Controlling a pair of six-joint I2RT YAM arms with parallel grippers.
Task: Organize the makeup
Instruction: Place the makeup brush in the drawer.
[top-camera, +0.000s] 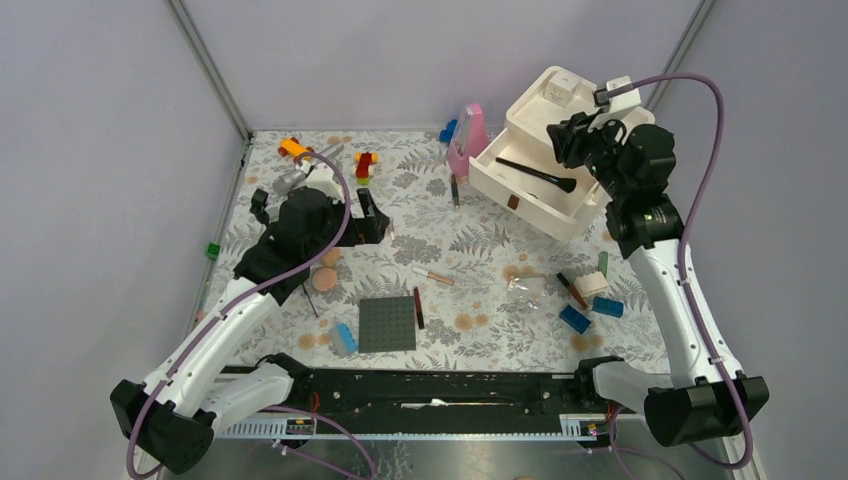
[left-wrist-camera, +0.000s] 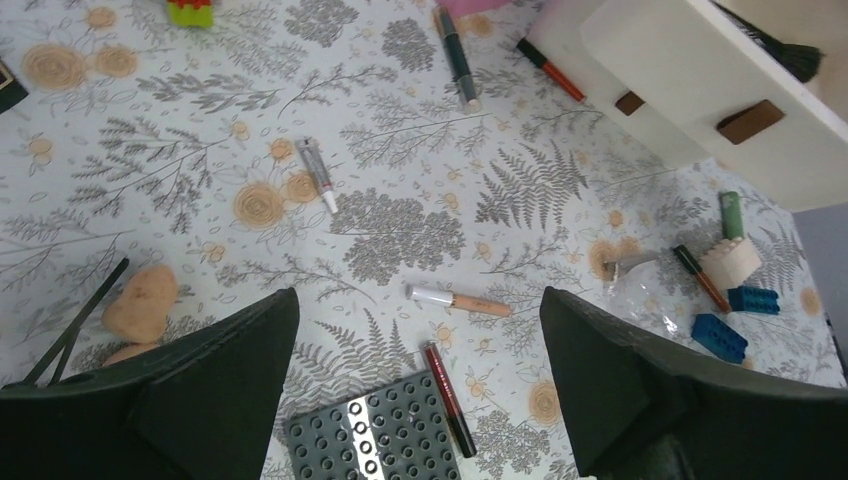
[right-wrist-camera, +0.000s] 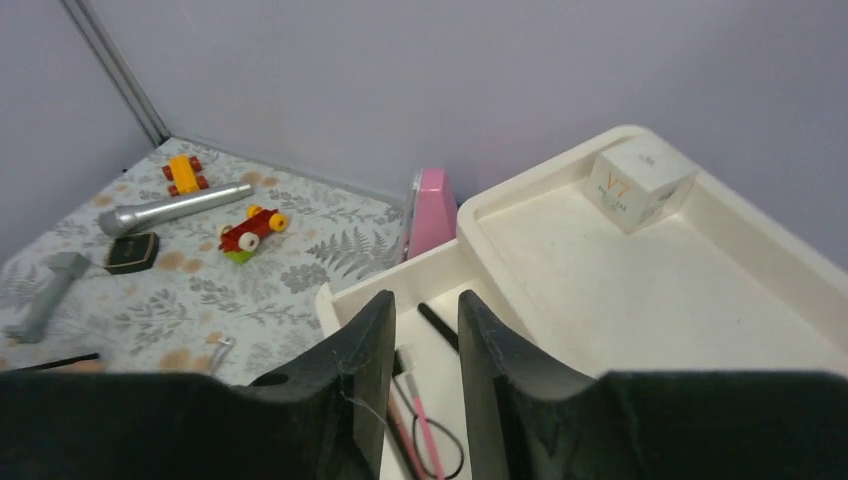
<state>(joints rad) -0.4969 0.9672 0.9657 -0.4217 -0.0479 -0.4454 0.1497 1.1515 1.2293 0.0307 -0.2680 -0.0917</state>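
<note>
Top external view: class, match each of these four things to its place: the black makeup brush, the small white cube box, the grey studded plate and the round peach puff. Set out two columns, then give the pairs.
Things
1. black makeup brush
2. small white cube box
3. grey studded plate
4. round peach puff

Places
A. on the white organizer's top tray
B. on the floral tablecloth, left of the studded plate
C. in the organizer's open drawer
D. flat on the tablecloth, a red-and-black stick beside its right edge

Pairs: 1-C, 2-A, 3-D, 4-B
</note>
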